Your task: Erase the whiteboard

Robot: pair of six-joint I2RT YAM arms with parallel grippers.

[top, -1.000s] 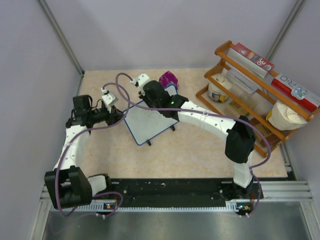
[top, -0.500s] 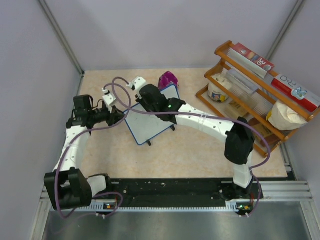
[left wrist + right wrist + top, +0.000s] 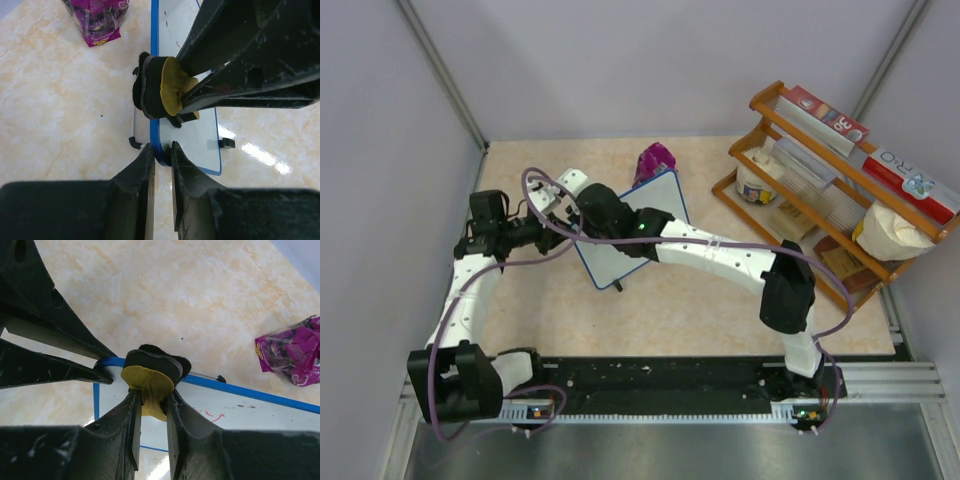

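whiteboard: back-left part of the worktop, just beside a purple packet
left gripper: jaws pinching the board's blue frame at a rounded corner, steadying it
right gripper: jaws clamped on the yellow back of the eraser, with the felt at the board's edge, right next to the left jaws
contact: honestly we can't tell if the felt is on the white face or up on the frame
leftovers: small red marks on the face
risk: we reckon another push this way runs the eraser off the edge or into the left jaws, which could knock the board loose
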